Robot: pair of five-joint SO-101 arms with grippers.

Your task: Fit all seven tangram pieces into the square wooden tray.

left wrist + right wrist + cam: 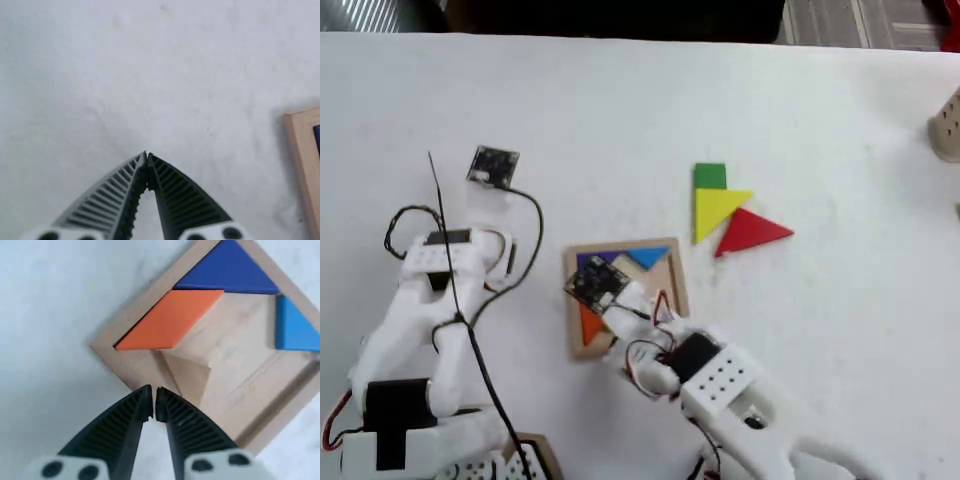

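Observation:
The square wooden tray (620, 245) lies at the table's middle. Inside it are a dark blue triangle (227, 270), an orange parallelogram (170, 320) and a light blue triangle (295, 325). My right gripper (154, 402) is shut with nothing in it, hovering over the tray's rim (140, 300) near the corner by the orange piece. On the table to the right of the tray sit a green square (710, 176), a yellow triangle (717, 210) and a red triangle (750, 232). My left gripper (146, 157) is shut over bare table, with the tray's edge (302, 150) off to one side.
A perforated wooden block (948, 125) stands at the far right edge. Another wooden item (540, 455) pokes out at the bottom by the left arm's base. Black cables (470, 330) trail over the left arm. White tabletop stretches across the back.

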